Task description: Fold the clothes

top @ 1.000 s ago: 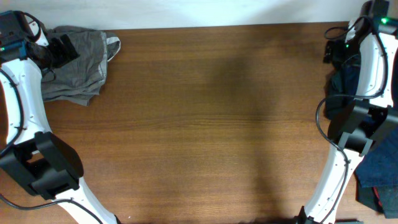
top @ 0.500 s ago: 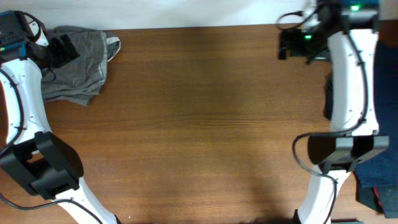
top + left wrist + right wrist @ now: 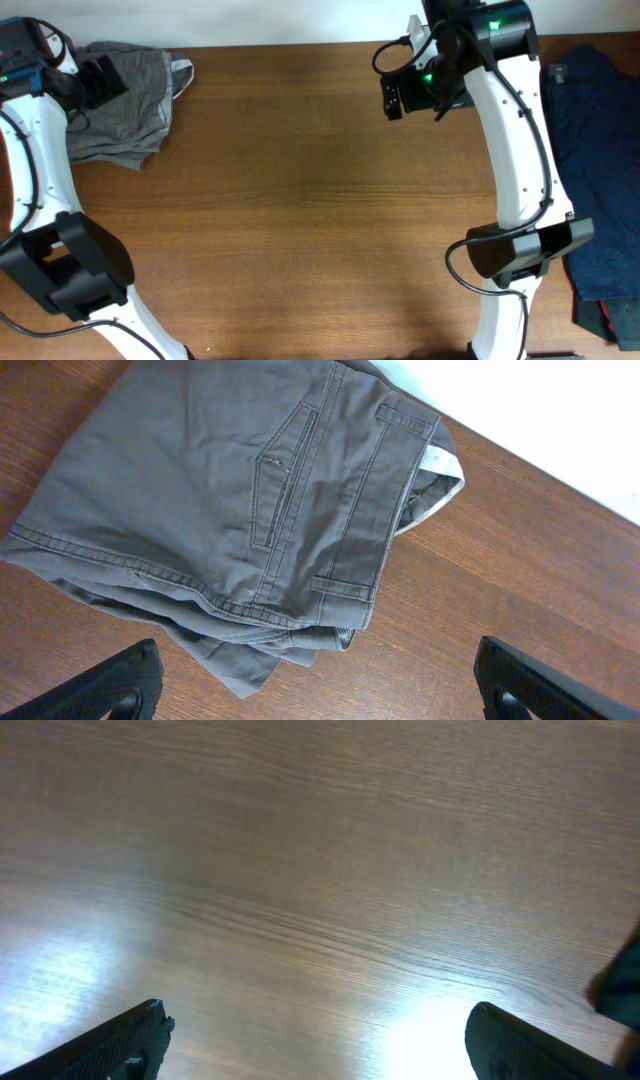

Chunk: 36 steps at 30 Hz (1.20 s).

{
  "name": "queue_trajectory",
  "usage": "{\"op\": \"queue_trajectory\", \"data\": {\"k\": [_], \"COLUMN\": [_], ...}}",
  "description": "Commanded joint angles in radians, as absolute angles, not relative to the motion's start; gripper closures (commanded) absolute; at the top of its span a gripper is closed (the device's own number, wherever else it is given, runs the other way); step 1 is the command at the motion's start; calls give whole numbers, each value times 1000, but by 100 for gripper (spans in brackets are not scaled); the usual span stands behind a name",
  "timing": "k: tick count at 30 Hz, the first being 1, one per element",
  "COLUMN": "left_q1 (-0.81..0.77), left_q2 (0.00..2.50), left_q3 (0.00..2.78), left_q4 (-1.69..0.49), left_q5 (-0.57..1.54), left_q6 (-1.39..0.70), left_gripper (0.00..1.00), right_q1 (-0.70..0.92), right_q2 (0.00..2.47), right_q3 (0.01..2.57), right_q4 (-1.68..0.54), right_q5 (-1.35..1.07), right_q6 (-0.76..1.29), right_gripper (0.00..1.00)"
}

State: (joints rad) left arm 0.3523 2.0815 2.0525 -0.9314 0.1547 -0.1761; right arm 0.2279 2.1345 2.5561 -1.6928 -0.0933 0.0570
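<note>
left fingers (image 3: 118,682) spread wide, empty, above the grey-olive shorts (image 3: 230,510), a soft stitched bundle at the upper left of the wood-grain counter (image 3: 300,200). right fingers (image 3: 130,1038) equally wide over bare wood, arm stretched toward the top edge. rumpled navy cloth (image 3: 595,150) lies at the right edge.

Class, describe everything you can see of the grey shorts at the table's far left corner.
The grey-olive shorts look like soft cotton, loosely folded into rumpled layers. A welt pocket, belt loops, stitched hems and a pale inner waistband show. They lie on the wooden table, near its back edge; nothing else visibly touches them.
</note>
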Motion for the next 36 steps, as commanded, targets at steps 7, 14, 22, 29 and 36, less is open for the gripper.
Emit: {"op": "queue_trajectory", "data": {"k": [7, 14, 22, 29, 36], "left_q1": [347, 347, 347, 347, 347], "left_q2": [2080, 2080, 2080, 2080, 2080], "left_q3": [2054, 2054, 2054, 2054, 2054], "left_q4": [-929, -929, -929, -929, -929], "left_q5": [169, 169, 169, 169, 169], "left_q6": [-167, -167, -167, -167, -167], "left_gripper": [1, 1, 1, 1, 1], "right_q1": [135, 84, 84, 83, 83], "right_q2": [2032, 1959, 1930, 1778, 1507], "right_q3": [2569, 2569, 2551, 2238, 1716], "right_q4": [-1699, -1691, -1526, -1264, -900], "right_q5": [-241, -168, -92, -93, -92], "right_q6": [116, 101, 29, -2, -11], "right_gripper": [1, 1, 1, 1, 1]}}
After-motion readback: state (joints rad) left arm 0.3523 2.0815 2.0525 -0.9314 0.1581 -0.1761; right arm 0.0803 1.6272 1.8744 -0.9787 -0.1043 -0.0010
